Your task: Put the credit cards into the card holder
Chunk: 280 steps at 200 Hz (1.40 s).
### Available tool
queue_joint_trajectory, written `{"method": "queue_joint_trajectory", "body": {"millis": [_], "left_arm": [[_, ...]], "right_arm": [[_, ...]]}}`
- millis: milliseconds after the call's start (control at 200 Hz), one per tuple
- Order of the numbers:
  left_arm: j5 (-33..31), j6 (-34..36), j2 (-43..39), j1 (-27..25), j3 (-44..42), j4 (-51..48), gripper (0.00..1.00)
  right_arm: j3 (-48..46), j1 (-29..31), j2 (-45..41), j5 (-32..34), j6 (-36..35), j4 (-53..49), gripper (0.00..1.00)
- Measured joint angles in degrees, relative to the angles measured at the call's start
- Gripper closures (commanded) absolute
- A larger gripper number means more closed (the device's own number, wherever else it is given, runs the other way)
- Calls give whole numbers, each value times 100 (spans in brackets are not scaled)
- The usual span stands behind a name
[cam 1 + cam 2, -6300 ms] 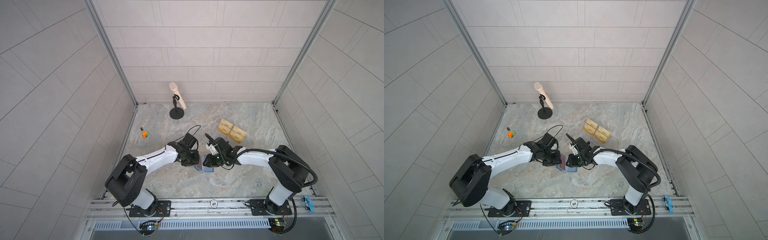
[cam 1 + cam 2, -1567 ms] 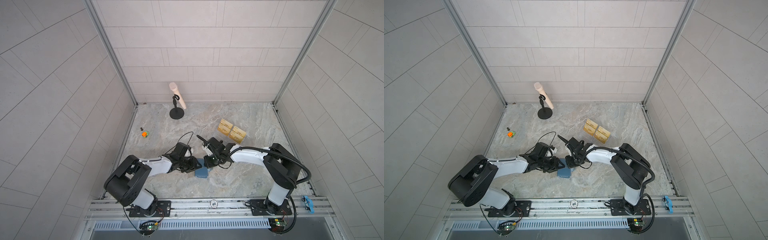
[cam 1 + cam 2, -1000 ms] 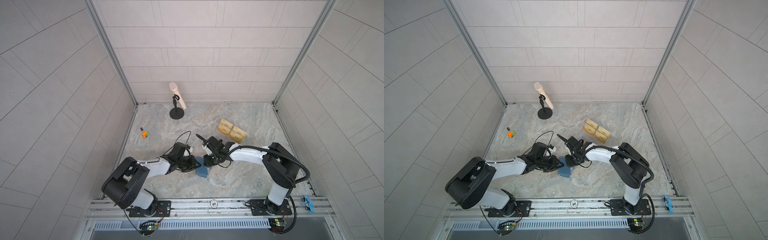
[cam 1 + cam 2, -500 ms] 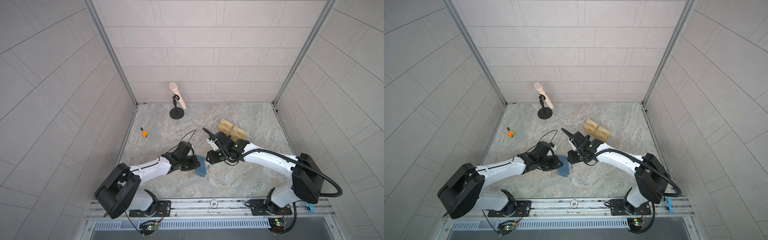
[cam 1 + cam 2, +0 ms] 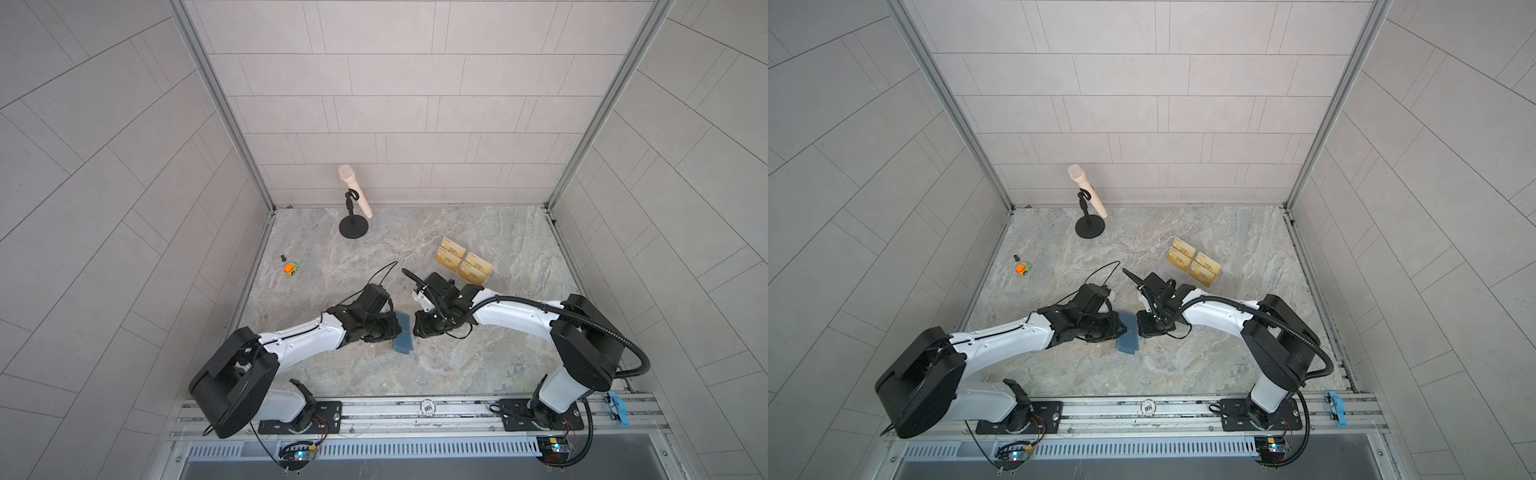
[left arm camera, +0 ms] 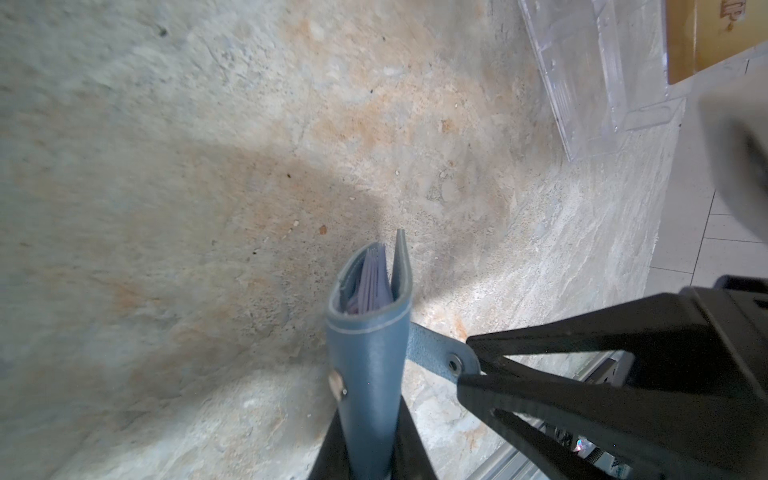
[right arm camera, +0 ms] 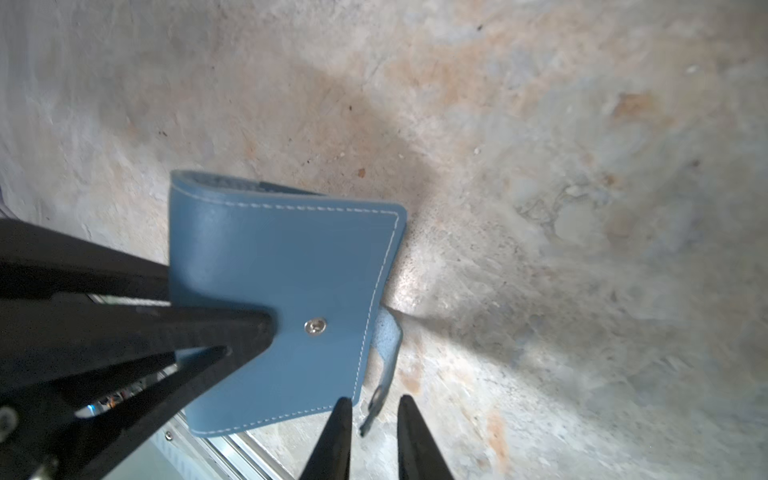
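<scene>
The slate-blue card holder (image 5: 403, 338) (image 5: 1127, 338) stands on edge, folded nearly closed, with pale sleeves showing inside it (image 6: 370, 365). My left gripper (image 6: 370, 415) is shut on its spine end, one finger on each cover. Its snap tab strap (image 7: 386, 336) hangs loose off the side. My right gripper (image 7: 372, 399) (image 5: 415, 332) straddles the strap's end; its jaws stand narrowly apart, with a gap on each side of the strap. The credit cards are in the clear stand.
A clear acrylic stand with pale gold cards (image 5: 463, 262) (image 6: 582, 62) stands behind the right arm. A microphone on a black stand (image 5: 353, 199) is at the back and an orange toy car (image 5: 291, 269) at the left. The metal rail (image 5: 415, 409) runs along the front.
The right gripper came back to the card holder and its jaws narrowed around the strap's end. Earlier the holder lay on the table; now the left gripper holds it folded on edge.
</scene>
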Motion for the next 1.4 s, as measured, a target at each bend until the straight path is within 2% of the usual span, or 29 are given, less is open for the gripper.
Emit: {"method": "queue_joint_trajectory", "body": {"millis": [315,491,701,951,1176,1402], "left_arm": [[2,2,0,0,4,-7,86],[4,2,0,0,4,-20,85],[2,11,0,0,26,-66,86],[0,26,-9,-4,26,-72,88],[-87,50,-87,-120,59,-157,89],[-173,50,-87,-168,197,-286,91]], "right_arm": [[-4,0,2,-4,11,42,85],[-4,-2,57,-7,13,26,93],[-37,-50,87,-68,17,72,96],[-575,-321,-55,-627,184,807,98],[-782,-328,-81,-1126,365,1624,99],[-820,-343,-81,-1349,466,1987,100]]}}
